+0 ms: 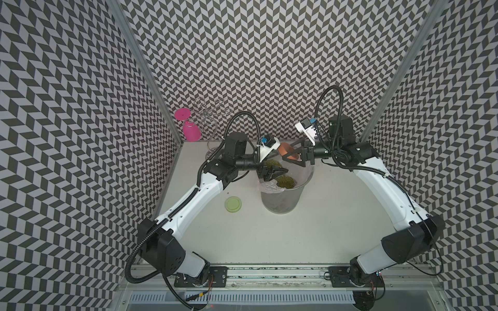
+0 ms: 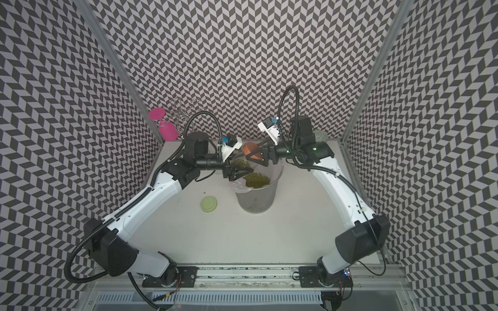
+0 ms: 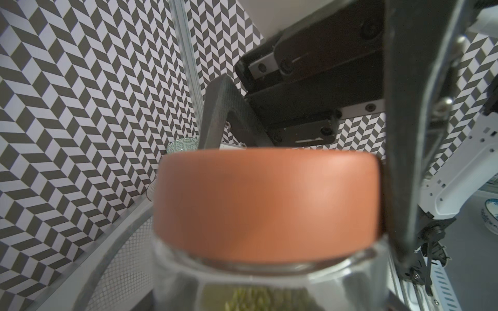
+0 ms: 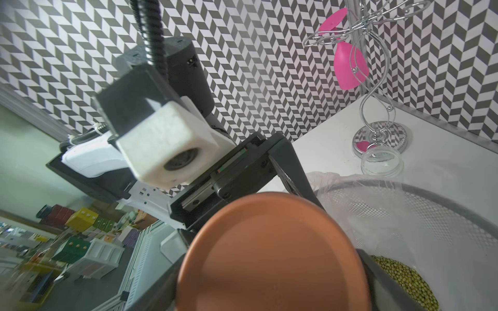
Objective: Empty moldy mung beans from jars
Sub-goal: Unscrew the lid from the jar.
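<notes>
1. A pink goblet [image 1: 190, 132] is hanging upside down from a wire rack [image 4: 377, 138] in the white table's [image 1: 269, 237] far corner.
2. A tall grey plastic-lined bin [image 1: 280, 199] is standing mid-table.
3. A patterned bowl [image 3: 180, 145] is sitting by the chevron wall [image 1: 269, 53].

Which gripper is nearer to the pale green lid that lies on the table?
Left. The left gripper holds the jar above the bin, on the side toward the pale green lid. The right gripper grips the orange-brown lid at the bin's far side, farther off.
</notes>
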Robot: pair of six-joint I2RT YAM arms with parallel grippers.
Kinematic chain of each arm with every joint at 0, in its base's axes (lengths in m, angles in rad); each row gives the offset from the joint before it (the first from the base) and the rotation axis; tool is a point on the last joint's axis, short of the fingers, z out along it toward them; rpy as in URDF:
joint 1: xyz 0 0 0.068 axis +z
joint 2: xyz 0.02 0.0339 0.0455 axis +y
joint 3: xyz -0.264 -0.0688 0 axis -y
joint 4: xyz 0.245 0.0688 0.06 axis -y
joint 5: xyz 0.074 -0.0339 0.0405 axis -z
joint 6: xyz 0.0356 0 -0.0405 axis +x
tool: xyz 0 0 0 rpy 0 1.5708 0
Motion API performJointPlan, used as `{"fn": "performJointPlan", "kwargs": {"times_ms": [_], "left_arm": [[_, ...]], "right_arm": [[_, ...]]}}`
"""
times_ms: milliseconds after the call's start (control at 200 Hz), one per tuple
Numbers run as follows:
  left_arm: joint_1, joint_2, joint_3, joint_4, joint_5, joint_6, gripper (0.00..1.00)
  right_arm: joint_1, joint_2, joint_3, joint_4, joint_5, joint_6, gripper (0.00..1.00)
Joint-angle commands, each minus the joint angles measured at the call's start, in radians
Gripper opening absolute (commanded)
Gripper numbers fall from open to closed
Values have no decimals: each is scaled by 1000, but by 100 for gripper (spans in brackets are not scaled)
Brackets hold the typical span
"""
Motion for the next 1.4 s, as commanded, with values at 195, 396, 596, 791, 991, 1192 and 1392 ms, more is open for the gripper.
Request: {"fn": "performJointPlan", "kwargs": {"times_ms": [195,396,596,791,991,1192,1392], "left_arm": [[85,-34,30,167,241,-54,22],[71,-52,2,151,86,-20,20],[-4,-69,-3,112,-107,55,19],[-63,-113,-56,154,-285,75,18],[-109,-150,-81,177,-427,107,17],[-136,-174,-111,215,-506,126,17],[-156,-179,-116,207,-550,144,16]], "right_arm": [[-45,109,178,-191,-176,-216,77],[-46,21,62,18,69,52,99],[-44,-24,40,84,165,259,99],[-24,-1,106,18,209,402,99],[38,48,165,-166,321,353,99],[81,55,151,-182,350,355,99],[81,55,152,-161,348,355,84]]}}
